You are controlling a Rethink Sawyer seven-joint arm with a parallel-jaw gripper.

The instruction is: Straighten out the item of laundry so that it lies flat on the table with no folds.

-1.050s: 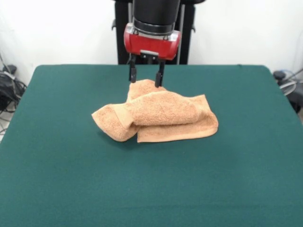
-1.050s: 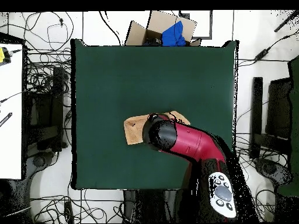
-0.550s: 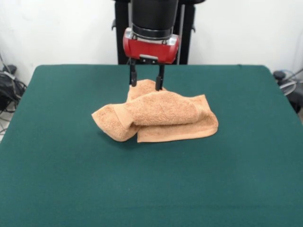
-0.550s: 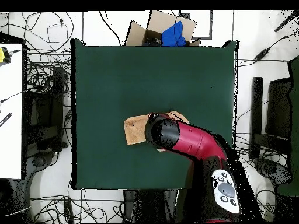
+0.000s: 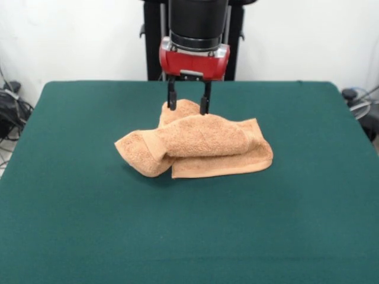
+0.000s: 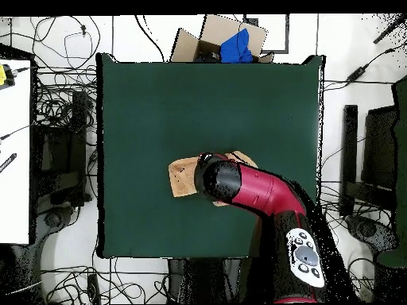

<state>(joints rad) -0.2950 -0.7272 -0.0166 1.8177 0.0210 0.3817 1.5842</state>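
Note:
The item of laundry (image 5: pixel 201 145) is a light-orange terry towel, bunched and folded over itself in the middle of the dark green table (image 5: pixel 71 225). One rolled fold lies across its top, and a lump sticks out at the front left. My gripper (image 5: pixel 188 110) hangs open over the towel's far edge, with its tips well above the cloth. In the overhead view the red arm (image 6: pixel 262 194) hides most of the item of laundry (image 6: pixel 183 176); only its left part and small bits beside the arm show, and the gripper is hidden there.
Bare green table (image 6: pixel 207 103) surrounds the towel on every side. A cardboard box (image 6: pixel 219 40) with something blue in it sits off the table's far edge in the overhead view. Cables lie on the floor around the table.
The gripper has dropped a little and shifted slightly right in the front view, its tips now lower but still above the towel. The towel has not moved.

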